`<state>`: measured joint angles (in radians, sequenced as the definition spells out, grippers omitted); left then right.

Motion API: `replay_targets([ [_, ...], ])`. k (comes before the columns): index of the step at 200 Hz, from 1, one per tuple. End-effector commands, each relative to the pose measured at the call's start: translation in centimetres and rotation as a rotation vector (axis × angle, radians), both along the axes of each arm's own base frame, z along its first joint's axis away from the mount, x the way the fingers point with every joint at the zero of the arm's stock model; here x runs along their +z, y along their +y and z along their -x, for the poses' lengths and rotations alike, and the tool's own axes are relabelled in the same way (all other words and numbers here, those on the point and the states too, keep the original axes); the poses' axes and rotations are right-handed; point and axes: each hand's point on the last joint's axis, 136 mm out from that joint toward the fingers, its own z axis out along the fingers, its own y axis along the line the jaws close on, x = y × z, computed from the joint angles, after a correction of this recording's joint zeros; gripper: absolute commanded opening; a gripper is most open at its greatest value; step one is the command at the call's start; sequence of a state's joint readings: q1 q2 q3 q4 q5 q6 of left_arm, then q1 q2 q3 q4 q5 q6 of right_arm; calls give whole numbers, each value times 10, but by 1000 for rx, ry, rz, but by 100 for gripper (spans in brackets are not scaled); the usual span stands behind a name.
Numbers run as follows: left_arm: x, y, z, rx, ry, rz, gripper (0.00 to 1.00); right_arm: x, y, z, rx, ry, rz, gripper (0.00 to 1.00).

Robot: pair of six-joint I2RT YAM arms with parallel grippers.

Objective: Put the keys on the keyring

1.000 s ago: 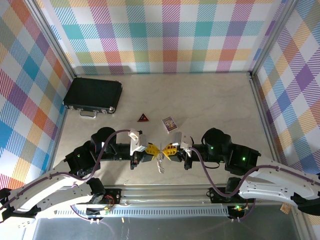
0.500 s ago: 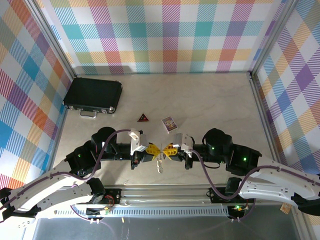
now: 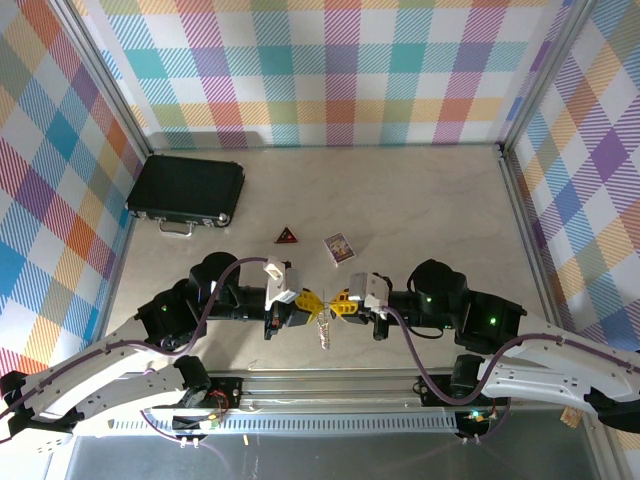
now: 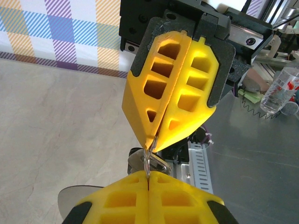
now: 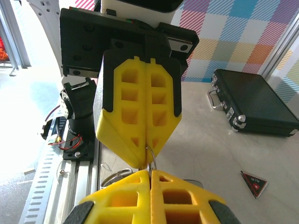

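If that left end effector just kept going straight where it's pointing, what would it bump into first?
The right end effector: the left end effector points straight at it, tip to tip, with only a short bit of keyring wire between them. Both look shut on that wire.

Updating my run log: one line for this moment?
left fingers: shut on keyring | right fingers: shut on keyring | tips: facing, close
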<state>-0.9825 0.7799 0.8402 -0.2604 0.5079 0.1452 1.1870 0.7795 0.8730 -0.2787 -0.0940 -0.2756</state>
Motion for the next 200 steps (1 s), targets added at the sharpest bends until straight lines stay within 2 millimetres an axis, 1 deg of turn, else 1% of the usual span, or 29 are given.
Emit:
replay_targets([
  [1, 21, -3, 12, -61, -9, 65, 0, -5, -2, 2, 8, -22, 13, 0],
  [21, 19, -4, 13, -70, 0, 60, 0, -7, -2, 2, 11, -24, 24, 0],
  [52, 23, -3, 14, -73, 5, 75, 0, -11, -3, 2, 12, -42, 34, 0],
  [76, 24, -1, 14, -66, 1, 81, 0, -8, -5, 7, 34, -59, 8, 0],
  [121, 24, 0, 13, -51, -12, 92, 0, -12, -4, 4, 26, -66, 16, 0],
  [156, 29, -1, 10, -37, -25, 125, 0, -9, -4, 4, 24, -69, 2, 0],
  [179, 34, 0, 7, -15, -35, 157, 0, -6, -4, 6, 34, -64, -20, 8],
  [200, 37, 1, 4, 3, -46, 185, 0, 1, -5, 7, 31, -54, -50, 16],
])
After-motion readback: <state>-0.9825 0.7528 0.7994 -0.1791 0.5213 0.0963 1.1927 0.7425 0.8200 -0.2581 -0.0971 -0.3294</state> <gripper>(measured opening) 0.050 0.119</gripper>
